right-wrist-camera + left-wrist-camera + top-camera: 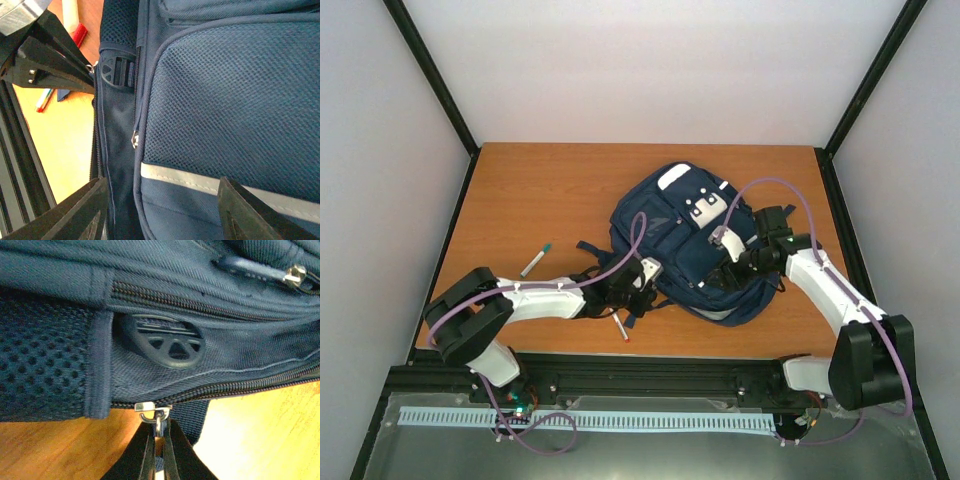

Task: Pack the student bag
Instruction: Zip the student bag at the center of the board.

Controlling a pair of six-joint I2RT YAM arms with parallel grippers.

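On the table (540, 180), wrist views reveal left claw (157, 432) pinching bag's (200, 270) zip pull (155, 410), right claw (160, 200) spread.

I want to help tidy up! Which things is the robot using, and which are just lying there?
In the job: student bag, its zipper pull in the left end effector.
Lying about: green-capped pen, red-tipped pen, perhaps packed later.

An orange-brown wooden table (570, 180) is enclosed by white walls (650, 60) and black corner posts (435, 70). A white marker with a green cap (535, 260) is laid diagonally on the table's left half, cap toward the far side. A white pen with a red tip (620, 328) is laid near the front edge, well apart from the marker. A pale slotted strip (590, 420) is seen just in front of the black rail (650, 375).
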